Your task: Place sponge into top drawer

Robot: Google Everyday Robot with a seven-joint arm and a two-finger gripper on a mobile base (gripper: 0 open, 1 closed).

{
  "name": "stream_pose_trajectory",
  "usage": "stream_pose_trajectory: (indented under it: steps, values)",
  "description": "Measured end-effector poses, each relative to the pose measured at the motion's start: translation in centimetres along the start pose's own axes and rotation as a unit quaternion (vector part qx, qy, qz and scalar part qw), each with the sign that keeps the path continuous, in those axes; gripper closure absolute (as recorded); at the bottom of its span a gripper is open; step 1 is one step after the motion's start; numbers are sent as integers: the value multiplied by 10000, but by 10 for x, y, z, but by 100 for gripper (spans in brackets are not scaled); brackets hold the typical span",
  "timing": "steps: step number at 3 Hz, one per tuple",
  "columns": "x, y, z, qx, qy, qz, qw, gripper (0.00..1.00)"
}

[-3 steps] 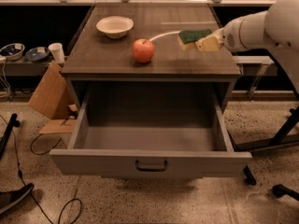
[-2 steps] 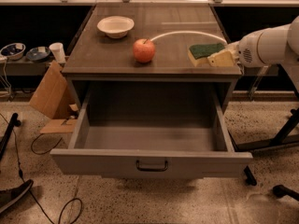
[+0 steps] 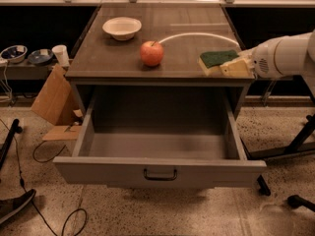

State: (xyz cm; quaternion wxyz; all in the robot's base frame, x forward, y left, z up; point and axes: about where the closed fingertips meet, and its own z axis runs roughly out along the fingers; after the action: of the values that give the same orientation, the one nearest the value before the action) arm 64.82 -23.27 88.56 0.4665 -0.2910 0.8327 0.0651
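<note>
The sponge (image 3: 216, 62), dark green over yellow foam, is held by my gripper (image 3: 235, 67) just above the front right corner of the cabinet top. The gripper comes in from the right on a white arm (image 3: 283, 55) and is shut on the sponge's right end. The top drawer (image 3: 160, 170) is pulled fully out below and in front, grey, empty inside, with a small dark handle (image 3: 160, 174) at the centre of its front panel. The sponge hangs just inside the cabinet's front edge, behind the drawer's right rear part.
A red apple (image 3: 151, 53) stands on the cabinet top (image 3: 118, 58) left of the sponge. A white bowl (image 3: 122, 27) sits at the back left. A cardboard piece (image 3: 51, 98) leans on the left. Cables lie on the floor at left; a stand's legs (image 3: 290, 151) are at right.
The gripper with the sponge has moved forward and down, from the rear right of the cabinet top toward its front right corner. The apple, bowl and drawer have not moved.
</note>
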Motion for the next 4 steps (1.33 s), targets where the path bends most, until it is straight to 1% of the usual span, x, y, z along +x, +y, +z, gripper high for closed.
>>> stream_pose_trajectory:
  steps: [1, 2, 3, 4]
  values:
    - [13, 19, -20, -145, -46, -227, 9996, 100]
    - [25, 40, -39, -394, 16, -507, 9979, 100]
    - [36, 58, -45, -752, 139, -725, 9944, 100]
    - [48, 78, -26, -1170, 268, -769, 9898, 100]
